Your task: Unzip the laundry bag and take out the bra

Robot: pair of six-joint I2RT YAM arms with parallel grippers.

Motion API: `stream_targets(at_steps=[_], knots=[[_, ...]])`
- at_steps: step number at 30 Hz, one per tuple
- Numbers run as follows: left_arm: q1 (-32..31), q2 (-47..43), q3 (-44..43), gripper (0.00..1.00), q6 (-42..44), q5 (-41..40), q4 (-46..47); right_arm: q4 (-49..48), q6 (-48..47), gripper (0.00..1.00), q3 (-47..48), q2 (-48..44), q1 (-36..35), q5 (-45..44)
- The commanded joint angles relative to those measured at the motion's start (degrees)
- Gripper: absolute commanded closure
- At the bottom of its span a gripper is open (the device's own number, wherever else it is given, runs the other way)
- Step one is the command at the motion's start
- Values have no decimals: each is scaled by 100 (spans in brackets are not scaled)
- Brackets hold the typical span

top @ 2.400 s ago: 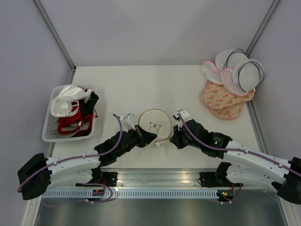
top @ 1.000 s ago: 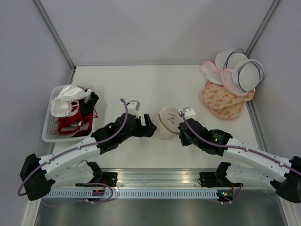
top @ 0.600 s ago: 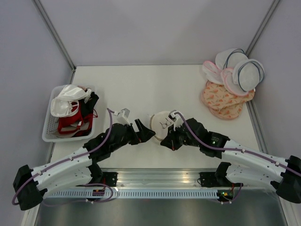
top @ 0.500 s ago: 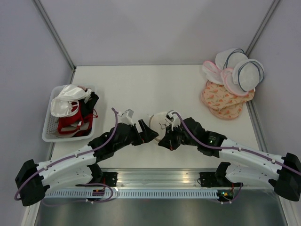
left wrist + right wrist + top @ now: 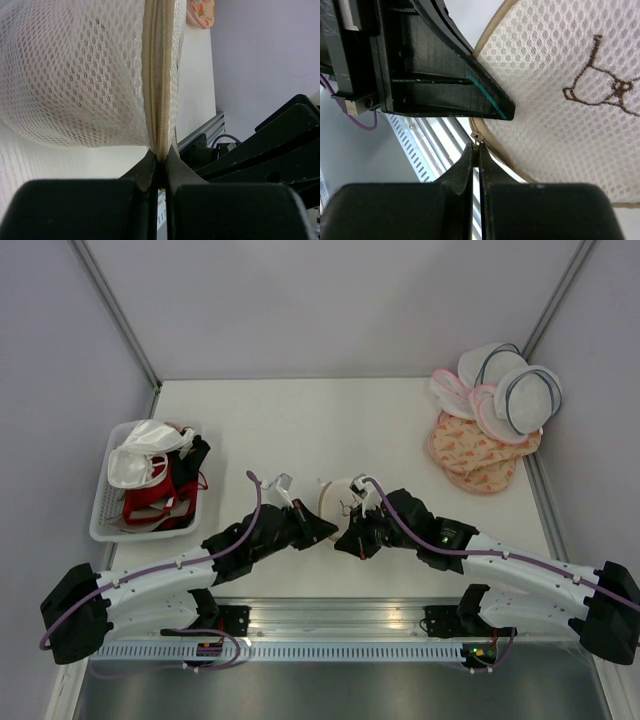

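The left gripper [image 5: 160, 162] is pressed together on the zipper seam [image 5: 161, 80] at the edge of the laundry bag [image 5: 341, 498]. The right gripper [image 5: 478, 150] pinches the zipper pull [image 5: 476, 136] just ahead of its fingertips. The laundry bag sits between both grippers; the bra cannot be made out.

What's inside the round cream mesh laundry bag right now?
Only a dim darker shape shows through the round cream mesh laundry bag; its closed beige zip hides what it is.

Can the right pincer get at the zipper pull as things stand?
Probably yes: the right pincer looks shut on the zipper pull; the left pincer grips the laundry bag beside it, not blocking.
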State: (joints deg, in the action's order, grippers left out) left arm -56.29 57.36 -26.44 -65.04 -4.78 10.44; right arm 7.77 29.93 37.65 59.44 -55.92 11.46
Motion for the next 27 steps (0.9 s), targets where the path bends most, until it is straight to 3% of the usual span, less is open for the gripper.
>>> stream_targets(at_steps=[1, 4, 8, 11, 16, 22, 27], knots=[[-5, -181, 77, 98, -89, -286, 143, 224, -189, 100, 129, -91, -15, 13], [-5, -444, 51, 98, 8, -576, -225, 926, -453, 100, 243, 23, -33, 138], [4, -831, 86, 98, 201, -779, -586, 1902, -480, 100, 400, 172, -50, -783], [13, -990, 51, 98, 412, -744, -779, 2623, -270, 100, 541, 322, -33, -2276], [39, -833, -116, 98, 1070, 72, -868, 3125, 249, 99, 1016, 963, 160, -4471], [75, 2, -765, 98, 2132, 1302, -1174, 2827, 48, 100, 1438, 1465, 196, -5014], [232, 459, -1548, 98, 2908, 980, -1316, 2713, -58, 100, 1377, 1053, 187, -4839]])
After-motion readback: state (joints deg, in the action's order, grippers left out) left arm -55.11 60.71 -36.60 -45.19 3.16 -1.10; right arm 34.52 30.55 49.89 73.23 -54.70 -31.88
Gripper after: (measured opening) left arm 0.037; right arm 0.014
